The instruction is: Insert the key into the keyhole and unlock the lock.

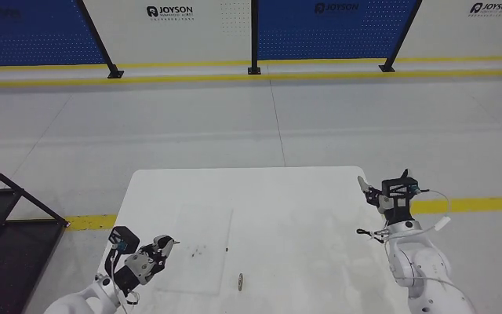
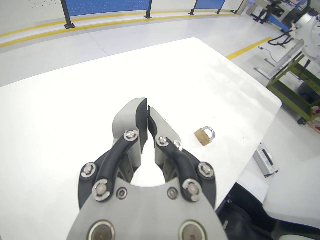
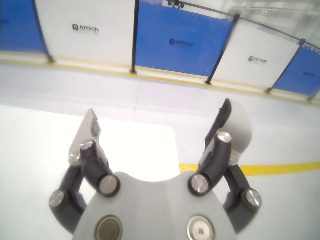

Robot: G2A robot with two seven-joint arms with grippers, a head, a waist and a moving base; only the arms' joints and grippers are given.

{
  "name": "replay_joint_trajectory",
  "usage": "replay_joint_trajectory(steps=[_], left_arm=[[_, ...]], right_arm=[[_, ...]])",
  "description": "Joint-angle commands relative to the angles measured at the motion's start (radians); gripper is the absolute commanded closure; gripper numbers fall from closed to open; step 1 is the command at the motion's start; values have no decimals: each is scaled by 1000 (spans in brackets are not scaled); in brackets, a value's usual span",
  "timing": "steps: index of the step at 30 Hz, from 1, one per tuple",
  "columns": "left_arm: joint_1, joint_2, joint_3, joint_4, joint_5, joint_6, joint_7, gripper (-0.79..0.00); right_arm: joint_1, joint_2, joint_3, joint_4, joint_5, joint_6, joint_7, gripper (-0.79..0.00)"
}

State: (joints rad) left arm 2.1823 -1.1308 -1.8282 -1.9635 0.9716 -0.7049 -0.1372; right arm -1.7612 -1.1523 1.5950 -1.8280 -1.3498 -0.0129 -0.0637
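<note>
A small brass padlock (image 2: 204,136) with a silver shackle lies on the white table (image 2: 75,96), near its front edge (image 1: 240,281). My left gripper (image 2: 148,108) is shut, pads almost touching, and I see a thin thing, likely the key, between them. It hovers over the front left of the table (image 1: 165,243), to the left of the padlock. My right gripper (image 3: 158,107) is open and holds nothing. It sits above the table's right edge (image 1: 384,183), far from the padlock. A tiny dark speck (image 1: 227,250) lies on the table between the left gripper and the padlock.
A faint clear rectangular mat (image 1: 204,235) covers the left middle of the table. A black frame (image 1: 23,206) stands off the table's left side. Blue and white barrier panels (image 1: 329,23) line the far floor. A green cart (image 2: 295,86) stands beyond the table's right side.
</note>
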Motion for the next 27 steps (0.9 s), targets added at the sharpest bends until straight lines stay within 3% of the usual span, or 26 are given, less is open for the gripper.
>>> replay_joint_trajectory(steps=[1, 6, 13, 18, 27], left_arm=[[13, 1, -5, 10, 8, -38, 31, 0], [42, 4, -38, 14, 49, -100, 99, 0], [53, 4, -42, 20, 70, -94, 128, 0], [53, 4, -42, 20, 70, -94, 128, 0], [53, 4, -42, 20, 70, -94, 128, 0]], right_arm=[[-22, -1, -29, -21, -46, -20, -14, -785], [-78, 4, -145, -84, -181, -201, -25, -785], [-97, 8, -336, -94, -373, -410, 3, -785], [-91, 7, -455, -87, -471, -470, -4, -785], [-106, 15, -473, -120, -552, -472, 3, -785]])
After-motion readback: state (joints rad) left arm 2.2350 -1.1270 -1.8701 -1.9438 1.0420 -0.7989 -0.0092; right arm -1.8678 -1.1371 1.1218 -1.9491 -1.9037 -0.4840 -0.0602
